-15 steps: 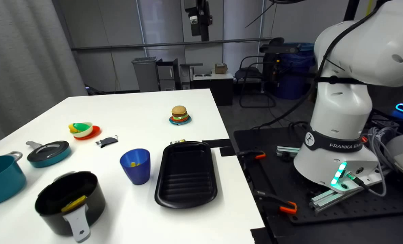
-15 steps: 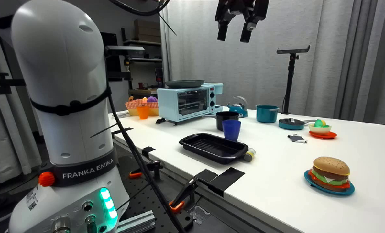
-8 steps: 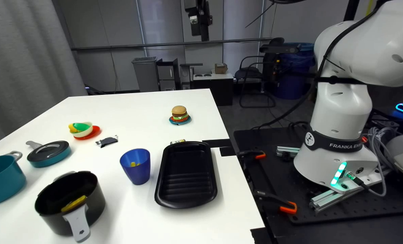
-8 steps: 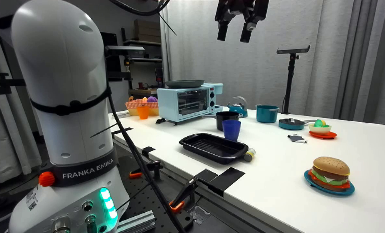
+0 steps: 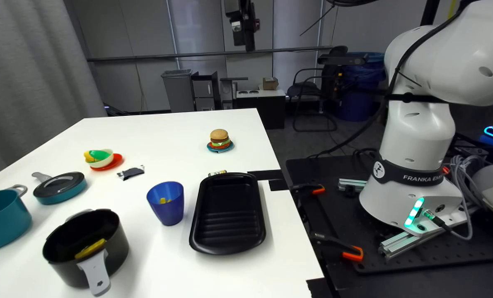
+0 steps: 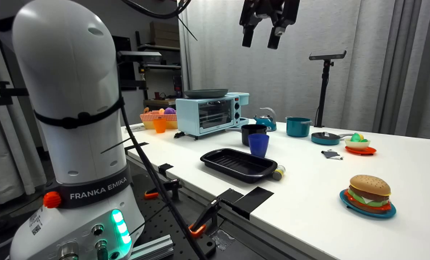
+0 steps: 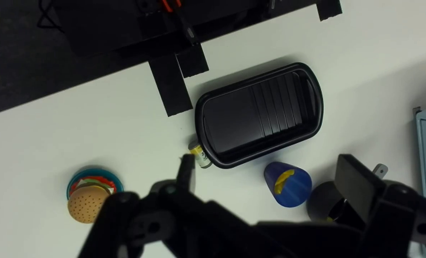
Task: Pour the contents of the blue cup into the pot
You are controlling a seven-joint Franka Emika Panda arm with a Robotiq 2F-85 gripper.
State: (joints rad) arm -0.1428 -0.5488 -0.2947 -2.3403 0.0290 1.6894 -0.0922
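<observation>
The blue cup (image 5: 165,209) stands upright on the white table in both exterior views (image 6: 258,145), beside the black tray. Yellow pieces show inside it, also in the wrist view (image 7: 297,186). The black pot (image 5: 118,250) with a grey handle stands near the cup and holds a yellow piece. It is partly behind the cup in an exterior view (image 6: 245,137) and partly hidden by a finger in the wrist view (image 7: 320,200). My gripper (image 6: 260,42) is open and empty, high above the table. In the wrist view the cup lies between the spread fingers (image 7: 266,159).
A black tray (image 5: 230,215) lies beside the cup, with a small can (image 6: 279,172) against it. A teal pot (image 5: 2,221), a teal pan (image 5: 60,188), a bowl (image 6: 357,144) on a red plate, a toy burger (image 6: 368,191) and a light-blue toaster oven (image 6: 207,115) also stand here.
My gripper has sunk very slightly in both exterior views over the last half second. It is open throughout. The cup, pot and other objects have not moved.
</observation>
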